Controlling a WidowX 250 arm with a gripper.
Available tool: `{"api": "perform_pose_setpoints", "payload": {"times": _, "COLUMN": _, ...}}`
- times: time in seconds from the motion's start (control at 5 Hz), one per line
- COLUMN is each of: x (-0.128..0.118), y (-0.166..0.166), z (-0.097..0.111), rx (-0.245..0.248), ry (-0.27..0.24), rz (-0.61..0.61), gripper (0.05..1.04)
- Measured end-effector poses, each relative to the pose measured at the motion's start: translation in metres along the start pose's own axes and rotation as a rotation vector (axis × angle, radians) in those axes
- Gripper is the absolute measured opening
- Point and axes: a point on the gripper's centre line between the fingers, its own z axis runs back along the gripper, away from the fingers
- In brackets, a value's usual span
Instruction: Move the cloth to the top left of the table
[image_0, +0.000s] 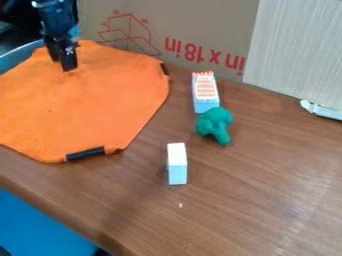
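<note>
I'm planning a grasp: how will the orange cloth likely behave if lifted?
The orange cloth will probably flop, being thin and broad with a softly wavy edge. The black strips on its rim may bend less than the fabric. It looks likely to be light for its spread, lying so thin.

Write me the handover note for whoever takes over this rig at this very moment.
Gripper: low over the far part of the cloth; whether it grips the cloth, I cannot tell.
Cloth: spread on the left side of the table, far edge by the cardboard.
Done: it looks to be at or near the top left.
Left: probably just check the placement, make sure the cloth is free, then lift away.
Green broccoli and white-topped block stand clear, right of the cloth.
</note>
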Motion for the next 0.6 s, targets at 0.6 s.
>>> {"api": "perform_pose_setpoints", "payload": {"times": 0.6, "x": 0.001, "y": 0.001, "z": 0.084, "rx": -0.034, "ry": -0.091, "rz": 0.035, "gripper": 1.001}}
